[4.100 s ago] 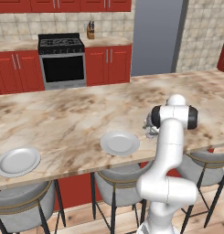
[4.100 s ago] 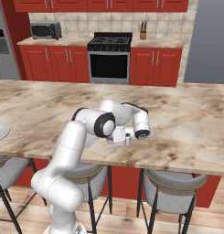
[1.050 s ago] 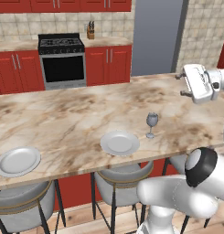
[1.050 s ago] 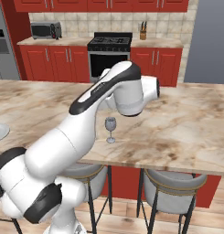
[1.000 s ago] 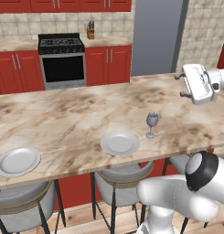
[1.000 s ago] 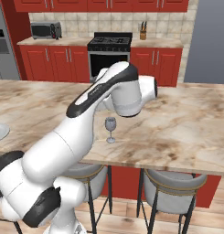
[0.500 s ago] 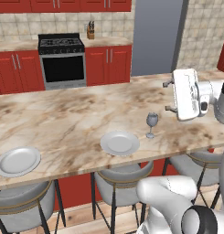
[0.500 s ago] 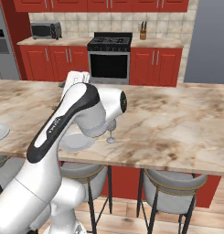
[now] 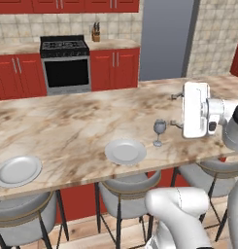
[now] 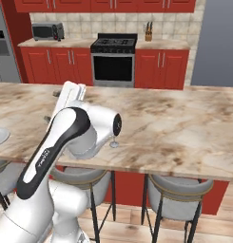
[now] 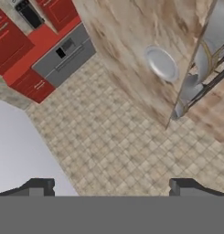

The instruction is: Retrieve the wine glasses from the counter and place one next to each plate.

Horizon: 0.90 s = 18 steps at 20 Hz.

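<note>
With one glass (image 9: 159, 131) standing upright on the tabletop (image 9: 67, 126) just beside the nearer plate (image 9: 125, 151), we hold the fingers (image 9: 176, 109) apart and empty, near that glass, and the far plate (image 9: 17, 170) has no glass beside it.

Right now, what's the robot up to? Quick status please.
Gripper open, empty, beside bar top. One wine glass standing right of nearer plate. Far plate without glass.

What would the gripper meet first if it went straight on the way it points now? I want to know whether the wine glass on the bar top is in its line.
Probably not the wine glass. The open gripper points sideways over the bar top, and its hand view looks toward the tiled wall beyond the bar's end. The way looks free, though depth is unclear.
</note>
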Available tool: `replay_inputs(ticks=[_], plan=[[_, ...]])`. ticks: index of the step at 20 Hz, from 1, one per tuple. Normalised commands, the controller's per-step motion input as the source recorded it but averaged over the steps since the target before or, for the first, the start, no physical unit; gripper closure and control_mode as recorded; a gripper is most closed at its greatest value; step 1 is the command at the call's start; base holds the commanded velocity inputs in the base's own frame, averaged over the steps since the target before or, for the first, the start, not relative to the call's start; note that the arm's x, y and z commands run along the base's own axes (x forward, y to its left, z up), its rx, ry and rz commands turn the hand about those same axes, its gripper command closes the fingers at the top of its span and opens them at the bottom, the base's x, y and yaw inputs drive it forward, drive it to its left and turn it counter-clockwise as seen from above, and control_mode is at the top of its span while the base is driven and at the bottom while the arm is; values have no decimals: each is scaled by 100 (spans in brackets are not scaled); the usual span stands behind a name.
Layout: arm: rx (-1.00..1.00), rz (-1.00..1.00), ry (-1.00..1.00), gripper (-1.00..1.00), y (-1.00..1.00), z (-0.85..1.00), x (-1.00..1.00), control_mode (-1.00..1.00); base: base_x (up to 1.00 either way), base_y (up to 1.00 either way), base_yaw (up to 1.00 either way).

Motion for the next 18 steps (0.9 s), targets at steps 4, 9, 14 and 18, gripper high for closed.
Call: replay_inputs(ticks=[4, 9, 14, 18], plan=[[0, 0, 0, -100, 0, 0, 0, 100, -94, -100, -10], [0, 0, 0, -100, 0, 0, 0, 100, -20, -100, -30], [0, 0, 0, -100, 0, 0, 0, 100, 0, -100, -32], [0, 0, 0, -100, 0, 0, 0, 100, 21, -100, -25]])
